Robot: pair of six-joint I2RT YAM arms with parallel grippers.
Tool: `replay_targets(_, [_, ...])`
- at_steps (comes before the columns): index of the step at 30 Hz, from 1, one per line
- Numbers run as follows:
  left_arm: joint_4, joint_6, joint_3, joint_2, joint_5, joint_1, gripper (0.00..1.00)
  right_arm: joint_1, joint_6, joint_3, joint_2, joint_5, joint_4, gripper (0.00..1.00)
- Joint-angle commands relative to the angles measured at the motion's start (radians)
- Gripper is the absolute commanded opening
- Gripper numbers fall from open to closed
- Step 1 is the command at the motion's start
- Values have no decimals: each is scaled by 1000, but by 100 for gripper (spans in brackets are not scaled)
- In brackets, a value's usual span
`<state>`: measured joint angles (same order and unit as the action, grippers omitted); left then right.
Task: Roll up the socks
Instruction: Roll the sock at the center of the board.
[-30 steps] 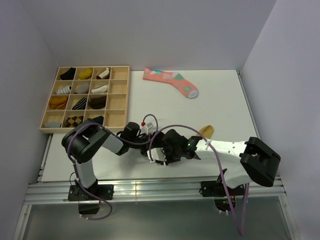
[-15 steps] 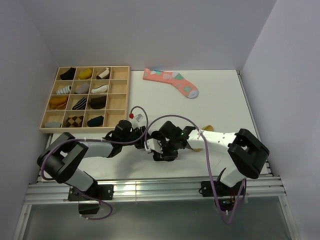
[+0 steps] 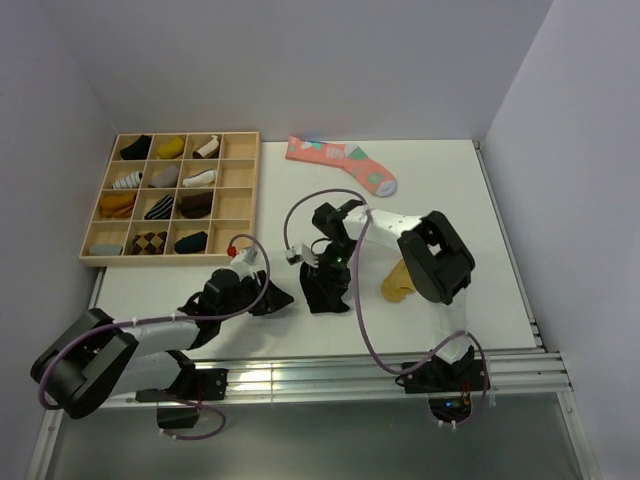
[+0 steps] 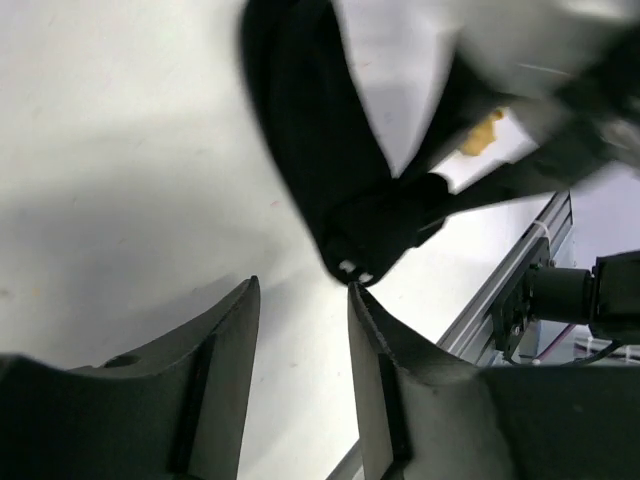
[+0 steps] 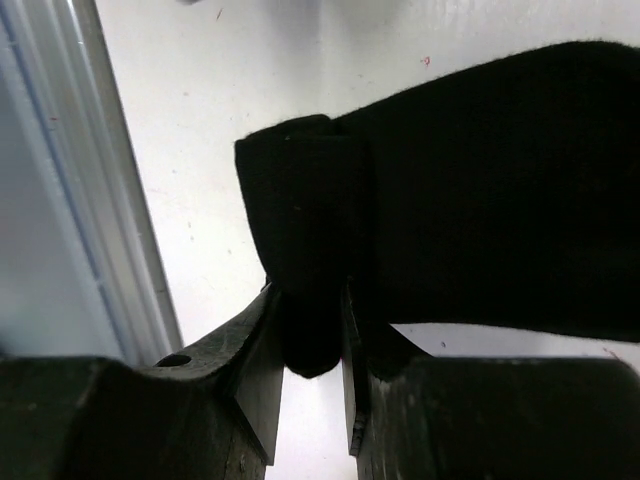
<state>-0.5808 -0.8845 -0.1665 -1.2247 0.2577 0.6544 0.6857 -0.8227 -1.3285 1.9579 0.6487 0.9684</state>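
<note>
Left pincer (image 4: 300, 290) has just let go. Its jaws are now apart with nothing between them, and it has pulled back. The black sock (image 5: 480, 200) lies just ahead of its tips, not touching. A second ago both pincers were bunched together on that sock. Now the right pincer (image 5: 310, 290) holds it alone, clamped on the folded-over end, with the rest of the sock trailing flat beyond its tips. My read is that the roll has barely started, one turn at most. The mustard sock (image 3: 397, 283) sits off to the right pincer's right side, apart from the black one and not in the roll. You'll likely need the left to pin the flat part before turning further.
</note>
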Motion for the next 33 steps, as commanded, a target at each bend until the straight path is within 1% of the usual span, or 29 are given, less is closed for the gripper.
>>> replay_targets(1, [-59,111,-19,59,-58,25,46,-15,-29,-99,108,54,196,16])
replay_targets(3, [-48,169,-44,71,-63,53,46,-15,-16,-116,134,52,199,16])
replay_targets(5, [-36,224,-73,68,-103,80,48,-18,-12,-130,154,60,202,16])
replay_targets(9, [-48,288,-108,30,-104,125,51,-20,-6,-150,174,63,217,16])
replay_targets(10, [-53,298,-114,12,-123,131,53,-20,-4,-158,182,65,222,16])
replay_targets(12, [-57,318,-137,-7,-130,152,55,-21,-3,-170,194,66,233,16])
replay_targets(15, [-94,334,-160,-51,-121,169,57,-21,7,-179,205,62,234,16])
replay_targets(25, [-240,323,-189,-242,-98,237,58,-31,23,-195,226,63,225,16])
replay_targets(33, [-283,309,-174,-302,-80,255,59,-40,34,-199,236,63,217,16])
